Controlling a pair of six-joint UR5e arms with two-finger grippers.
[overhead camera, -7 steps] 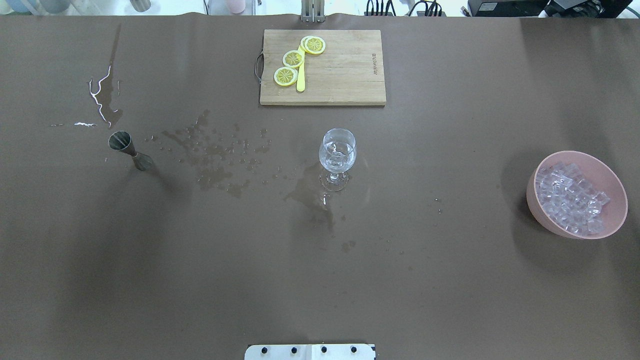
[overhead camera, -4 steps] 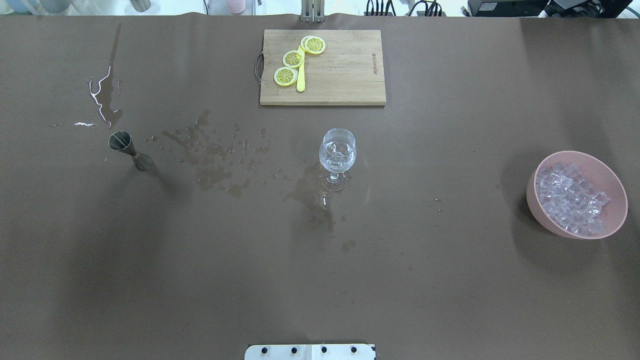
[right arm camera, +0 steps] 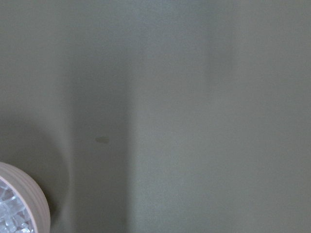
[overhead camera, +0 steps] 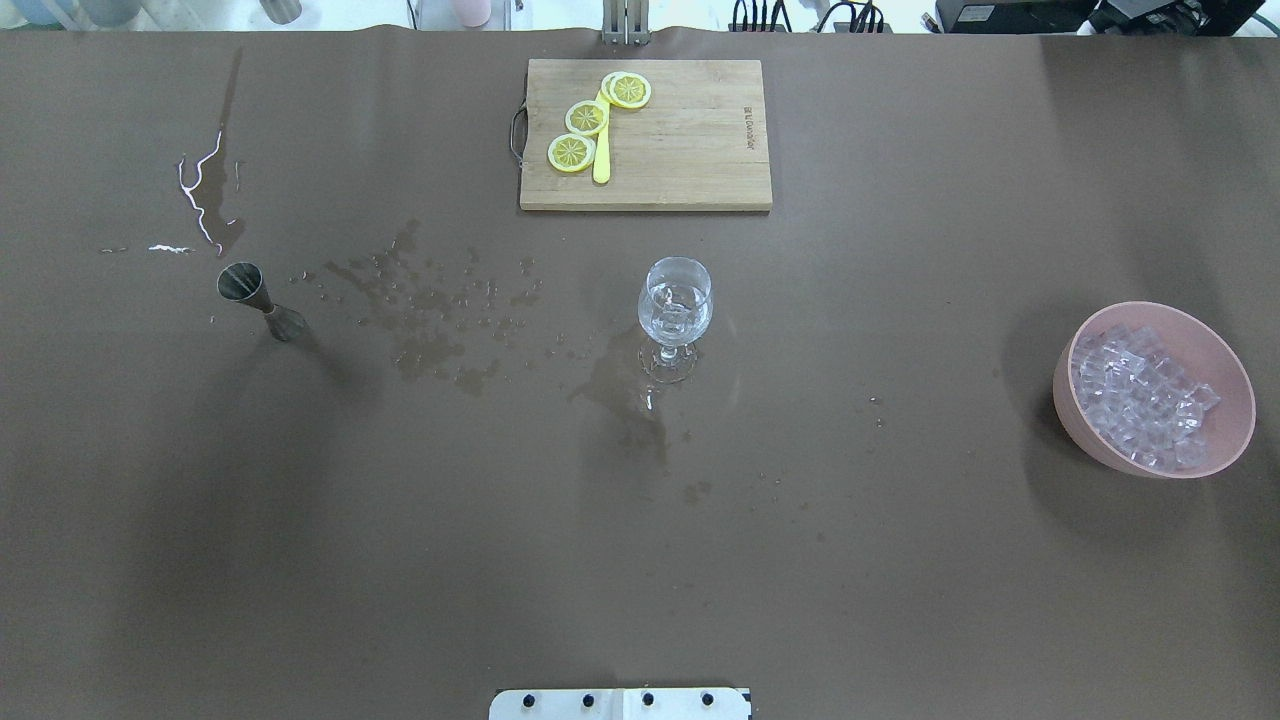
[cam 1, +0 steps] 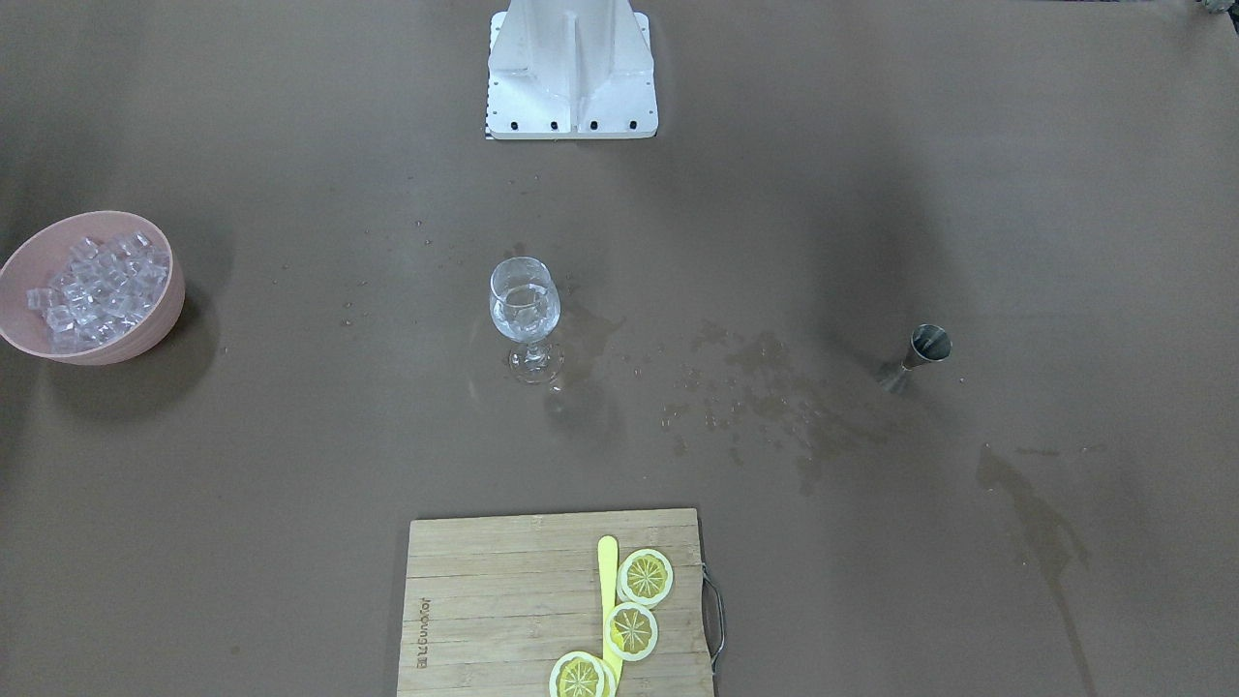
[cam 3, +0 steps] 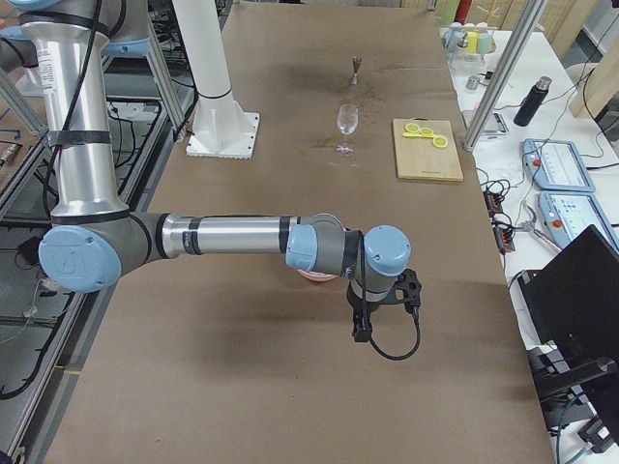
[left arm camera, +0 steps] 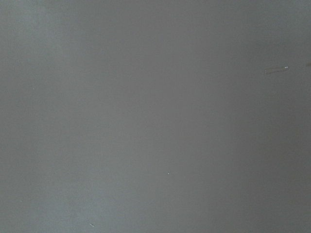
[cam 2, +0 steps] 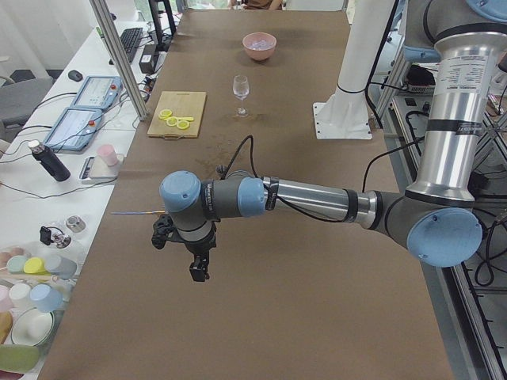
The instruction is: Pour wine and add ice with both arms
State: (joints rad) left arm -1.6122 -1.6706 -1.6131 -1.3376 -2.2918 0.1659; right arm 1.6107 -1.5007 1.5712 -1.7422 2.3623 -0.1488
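A clear wine glass (overhead camera: 676,310) with clear contents stands at mid-table; it also shows in the front view (cam 1: 525,312). The ice (overhead camera: 1140,395) is heaped in a pink bowl (overhead camera: 1070,415) at the right. A steel jigger (overhead camera: 258,300) stands at the left. Neither arm shows in the overhead or front view. In the left side view my left gripper (cam 2: 196,265) hangs over bare table, far from the glass (cam 2: 241,89). In the right side view my right gripper (cam 3: 363,329) hangs on the near side of the bowl. I cannot tell whether either is open or shut. The right wrist view shows the bowl's edge (right arm camera: 34,199).
A wooden cutting board (overhead camera: 690,150) with lemon slices (overhead camera: 587,118) and a yellow stick lies at the far edge. Wet spill patches (overhead camera: 430,300) spread between jigger and glass. The white robot base (overhead camera: 620,703) is at the near edge.
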